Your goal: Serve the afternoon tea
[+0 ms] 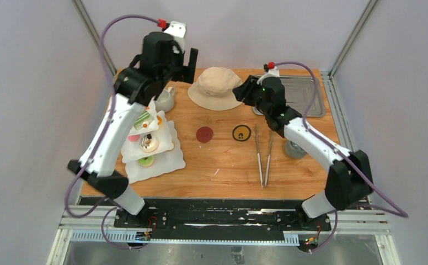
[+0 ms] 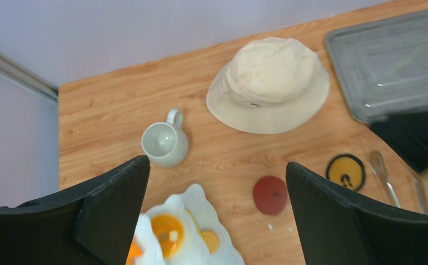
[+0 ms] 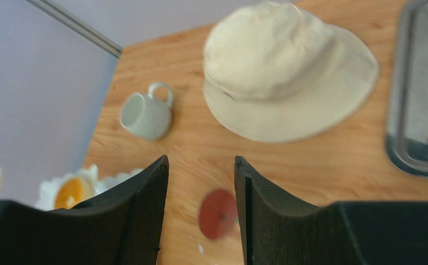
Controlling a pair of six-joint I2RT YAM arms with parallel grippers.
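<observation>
The white wavy-edged three-tier stand (image 1: 165, 157) stands at the table's left, with green (image 1: 143, 120), pink (image 1: 134, 137) and yellow-green (image 1: 145, 160) toy pastries on its tiers. In the left wrist view an orange pastry (image 2: 166, 233) lies on the stand (image 2: 212, 221). Behind the stand is the white mug (image 1: 165, 99), upright (image 2: 165, 143). The grey mug (image 1: 295, 149) is half hidden under my right arm. High above the stand hangs my left gripper (image 1: 187, 65), open and empty (image 2: 217, 165). By the hat's right brim my right gripper (image 1: 239, 94) is open with nothing between its fingers (image 3: 201, 160).
A beige bucket hat (image 1: 216, 88) lies at the back middle, and a metal tray (image 1: 305, 96) at the back right. A red coaster (image 1: 204, 134) and a yellow one (image 1: 241, 133) sit mid-table. Long metal tongs (image 1: 264, 154) lie right of them.
</observation>
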